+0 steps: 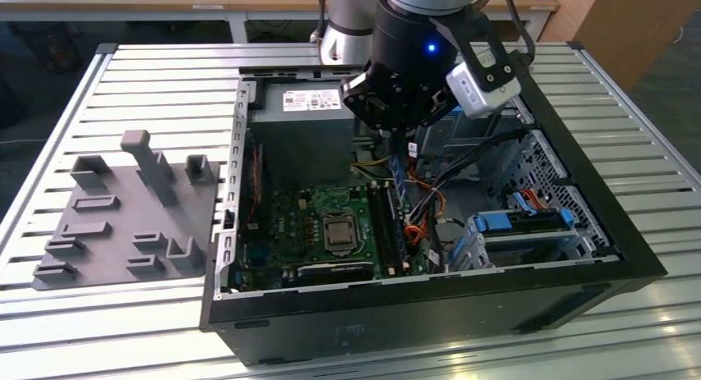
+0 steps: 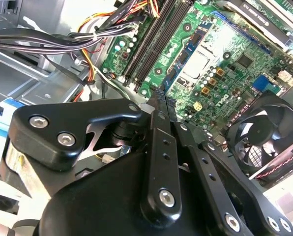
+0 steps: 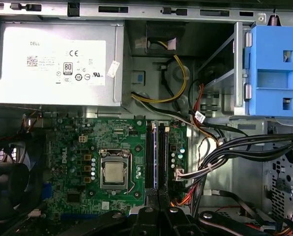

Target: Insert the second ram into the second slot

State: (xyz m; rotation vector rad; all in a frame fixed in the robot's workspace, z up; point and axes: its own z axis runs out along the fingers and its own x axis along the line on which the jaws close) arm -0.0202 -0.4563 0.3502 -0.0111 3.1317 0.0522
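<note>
My gripper (image 1: 396, 168) reaches down into the open computer case (image 1: 438, 302), over the motherboard's pair of long black memory slots (image 3: 155, 157). Its fingers (image 2: 156, 123) are shut on the second ram (image 1: 409, 208), a thin dark blue stick that hangs down from the fingertips. In the second wrist view the stick's edge (image 2: 162, 96) pokes out between the closed fingertips, with the slots (image 2: 151, 39) beyond. Whether the stick touches a slot I cannot tell. The gripper (image 3: 155, 211) sits in line with the slots' near end.
A grey power supply (image 3: 58, 59) fills one end of the case. Beside the slots are the processor socket (image 3: 114, 172), a fan (image 2: 264, 132), bundled cables (image 3: 220, 147) and a light-blue drive bracket (image 3: 274, 73). A grey fixture plate (image 1: 121, 216) lies at the exterior view's left.
</note>
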